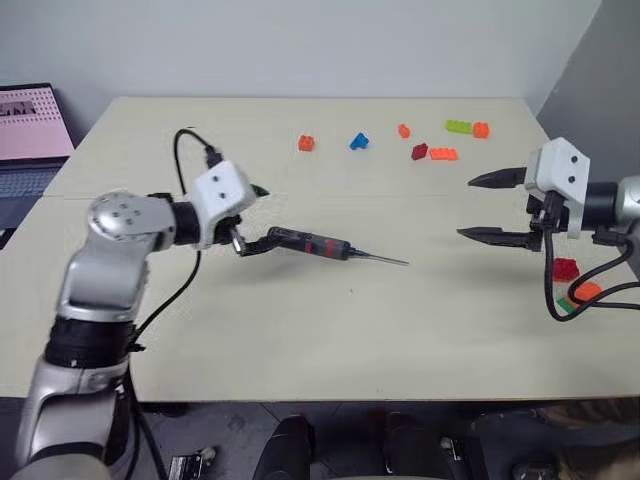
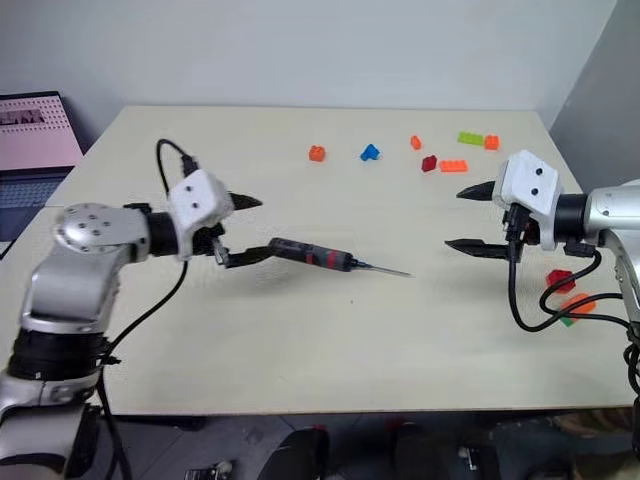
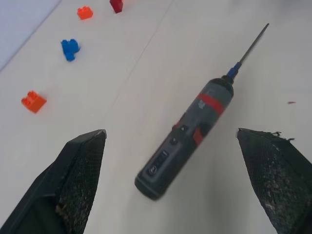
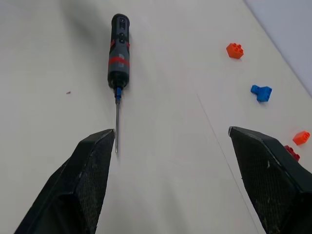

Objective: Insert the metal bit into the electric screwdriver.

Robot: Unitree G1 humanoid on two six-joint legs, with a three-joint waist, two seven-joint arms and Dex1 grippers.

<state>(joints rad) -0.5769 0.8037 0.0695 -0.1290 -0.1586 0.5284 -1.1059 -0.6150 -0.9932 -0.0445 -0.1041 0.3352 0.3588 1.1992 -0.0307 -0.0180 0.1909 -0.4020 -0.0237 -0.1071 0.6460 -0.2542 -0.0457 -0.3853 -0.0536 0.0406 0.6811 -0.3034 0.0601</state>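
Observation:
The electric screwdriver (image 1: 310, 243), black with red bands, lies flat on the pale table (image 1: 330, 330). The thin metal bit (image 1: 385, 260) sticks out of its nose on a blue collar, pointing toward the right side. My left gripper (image 1: 258, 217) is open at the tool's rear end. In the left wrist view the screwdriver (image 3: 187, 134) lies between the wide-spread fingers (image 3: 80, 170) and touches neither. My right gripper (image 1: 466, 208) is open and empty, well to the right of the bit's tip. It faces the bit (image 4: 117, 124) and the screwdriver (image 4: 119, 48) end-on.
Several toy bricks lie along the table's far side: orange (image 1: 305, 143), blue (image 1: 358, 141), red (image 1: 419, 151), green (image 1: 459, 126). A red brick (image 1: 565, 268) and other pieces sit under my right wrist cables. A laptop (image 1: 30, 130) stands beyond the left edge.

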